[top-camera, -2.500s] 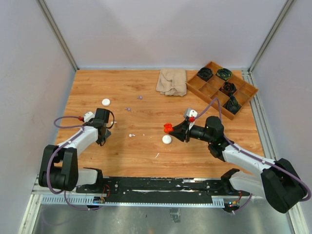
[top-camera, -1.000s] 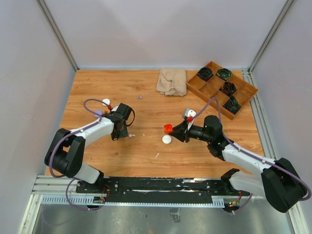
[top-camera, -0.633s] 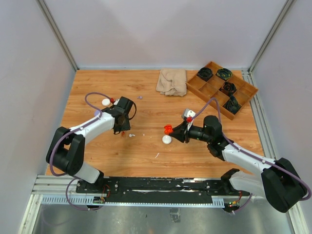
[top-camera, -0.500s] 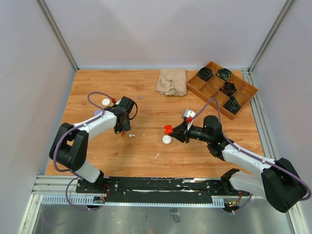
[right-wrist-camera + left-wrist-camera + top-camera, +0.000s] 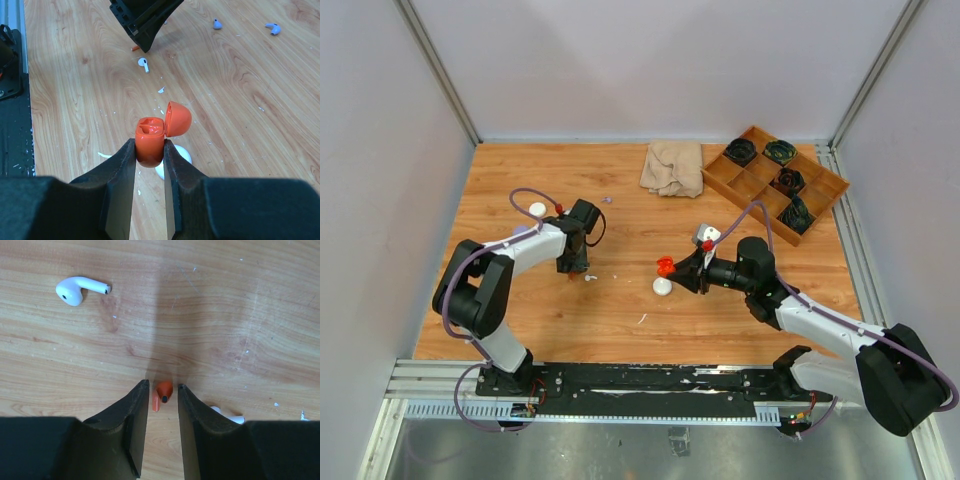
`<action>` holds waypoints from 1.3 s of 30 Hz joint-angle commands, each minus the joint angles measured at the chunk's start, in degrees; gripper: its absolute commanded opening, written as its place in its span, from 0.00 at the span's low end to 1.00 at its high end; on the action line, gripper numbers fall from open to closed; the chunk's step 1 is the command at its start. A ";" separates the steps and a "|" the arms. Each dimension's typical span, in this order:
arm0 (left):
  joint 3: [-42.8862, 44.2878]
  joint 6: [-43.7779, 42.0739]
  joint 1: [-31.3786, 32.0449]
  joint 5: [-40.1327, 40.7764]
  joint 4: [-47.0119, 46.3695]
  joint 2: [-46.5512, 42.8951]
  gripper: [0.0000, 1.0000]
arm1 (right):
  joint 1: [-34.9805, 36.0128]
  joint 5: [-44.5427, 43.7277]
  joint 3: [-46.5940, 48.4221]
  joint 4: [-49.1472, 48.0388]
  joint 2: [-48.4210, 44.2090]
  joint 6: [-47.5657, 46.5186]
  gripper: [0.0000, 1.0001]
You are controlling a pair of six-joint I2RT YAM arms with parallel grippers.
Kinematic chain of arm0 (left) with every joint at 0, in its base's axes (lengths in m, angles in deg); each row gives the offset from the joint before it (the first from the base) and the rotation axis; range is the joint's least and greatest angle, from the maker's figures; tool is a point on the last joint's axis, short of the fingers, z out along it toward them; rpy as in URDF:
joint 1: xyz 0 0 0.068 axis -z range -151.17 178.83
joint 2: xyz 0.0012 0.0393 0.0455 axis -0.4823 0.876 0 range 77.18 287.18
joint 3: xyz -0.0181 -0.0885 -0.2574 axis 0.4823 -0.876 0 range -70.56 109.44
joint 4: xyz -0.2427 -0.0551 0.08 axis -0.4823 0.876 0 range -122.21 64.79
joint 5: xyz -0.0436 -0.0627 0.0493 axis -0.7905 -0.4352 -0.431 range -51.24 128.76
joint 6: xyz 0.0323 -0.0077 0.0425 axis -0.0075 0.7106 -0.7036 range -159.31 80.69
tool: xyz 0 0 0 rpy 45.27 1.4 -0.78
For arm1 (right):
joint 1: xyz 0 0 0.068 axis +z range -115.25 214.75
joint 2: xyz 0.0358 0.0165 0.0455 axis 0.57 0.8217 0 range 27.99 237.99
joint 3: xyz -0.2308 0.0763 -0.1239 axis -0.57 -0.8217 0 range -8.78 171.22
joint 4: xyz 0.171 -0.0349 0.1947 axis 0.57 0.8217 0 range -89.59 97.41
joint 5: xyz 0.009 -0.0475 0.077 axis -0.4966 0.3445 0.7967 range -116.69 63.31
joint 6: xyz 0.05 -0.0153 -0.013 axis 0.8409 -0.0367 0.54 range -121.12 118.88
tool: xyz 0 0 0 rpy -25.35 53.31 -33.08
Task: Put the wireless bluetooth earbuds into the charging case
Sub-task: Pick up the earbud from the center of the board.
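Left gripper [image 5: 163, 388] narrowly straddles the orange earbud [image 5: 163, 391], apparently ungripped, so it may squirt sideways; right gripper [image 5: 149, 147] clamps the open charging case [image 5: 150, 134].

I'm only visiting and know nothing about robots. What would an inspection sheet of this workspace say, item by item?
Surface: wooden table, small white flecks.
Job's things: orange charging case, lid open, close to a white round case; orange earbud; white earbud; two purple earbuds; second white case.
Clutter: beige cloth; wooden divided tray holding black coils.
Grippers: right gripper fingers shut on the orange charging case; left gripper fingers open, straddling the orange earbud.
Cables: purple cable looped along each arm.
Surroundings: pale walls, metal frame.
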 commanded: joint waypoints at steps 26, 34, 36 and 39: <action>-3.40 0.98 0.30 -5.47 -5.51 -12.31 0.16 | 2.56 -1.51 2.46 -0.51 -1.43 -2.10 0.01; -7.45 0.00 2.10 -11.17 -16.04 -25.15 0.14 | 3.71 -3.26 2.35 -5.18 -1.45 -3.57 0.01; -8.73 0.03 2.68 -12.75 -19.34 -28.14 0.14 | 3.90 -3.45 2.31 -7.03 -0.82 -3.22 0.01; -11.34 0.76 3.45 -14.66 -23.71 -32.15 0.13 | 4.20 -3.64 2.31 -10.21 0.42 -2.96 0.01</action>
